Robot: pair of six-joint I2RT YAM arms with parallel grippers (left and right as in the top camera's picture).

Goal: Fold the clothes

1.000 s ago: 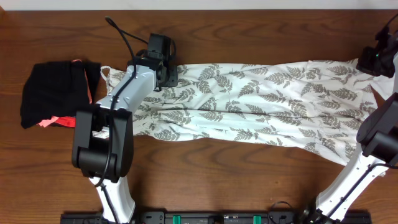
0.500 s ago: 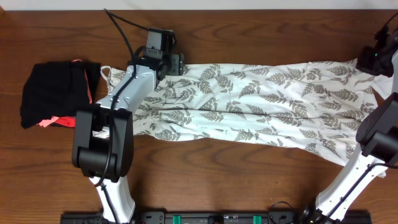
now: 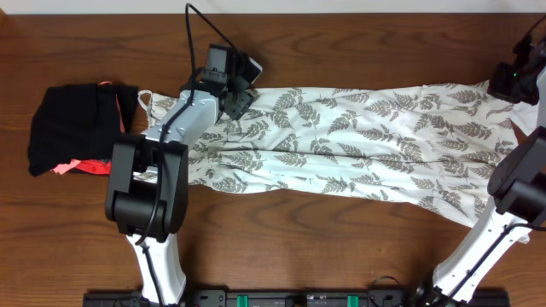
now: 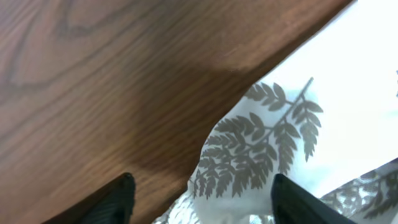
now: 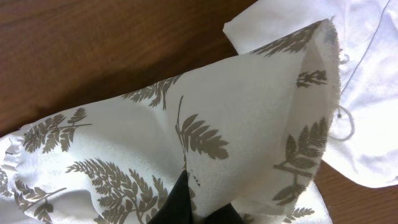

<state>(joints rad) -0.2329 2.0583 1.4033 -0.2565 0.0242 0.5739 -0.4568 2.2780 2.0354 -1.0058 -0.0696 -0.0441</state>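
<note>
The dress (image 3: pixel 358 141) lies flat lengthwise across the far half of the tabletop (image 3: pixel 281 247), hem toward the right edge. My right gripper (image 5: pixel 186 205) pinches the hem corner, tenting it, presumably for tension; my left gripper (image 4: pixel 202 199) hovers, jaws spread, over the dress's far edge

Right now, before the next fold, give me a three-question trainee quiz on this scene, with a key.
1. True or false: the left gripper is open, gripping nothing.
2. The right gripper is shut on: A) the fern-print dress; B) a sock; C) nothing.
3. Fill in: the black bundle lies on the table beside the dress's ____ end (strap or hem).
Key: 1 true; 2 A; 3 strap.
</note>
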